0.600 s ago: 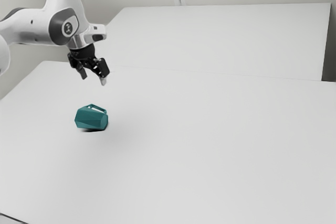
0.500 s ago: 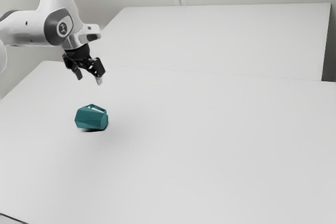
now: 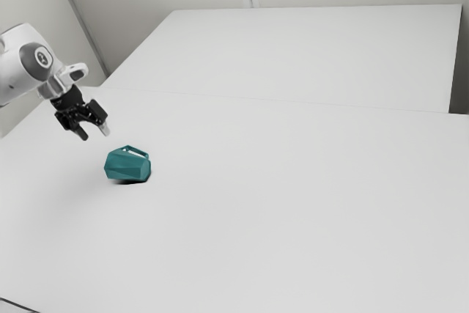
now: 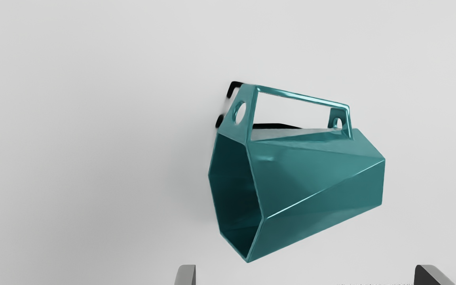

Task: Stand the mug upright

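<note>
My gripper (image 3: 94,134) hangs above the table in the exterior view, up and to the left of the mug and apart from it. The teal faceted mug (image 3: 127,166) lies on its side, its handle raised. In the wrist view the mug (image 4: 311,170) shows its dark open mouth and its handle, and it lies beyond the fingertips. There the gripper (image 4: 305,275) stands open, its two fingers wide apart with nothing held.
A wide white table (image 3: 293,203) carries the mug. Behind it, a second pale surface (image 3: 308,56) reaches toward the wall. A dark-edged strip lies at the exterior view's lower left corner.
My gripper has moved toward the exterior view's left and lower, coming down nearer the table. The mug lies as before.
</note>
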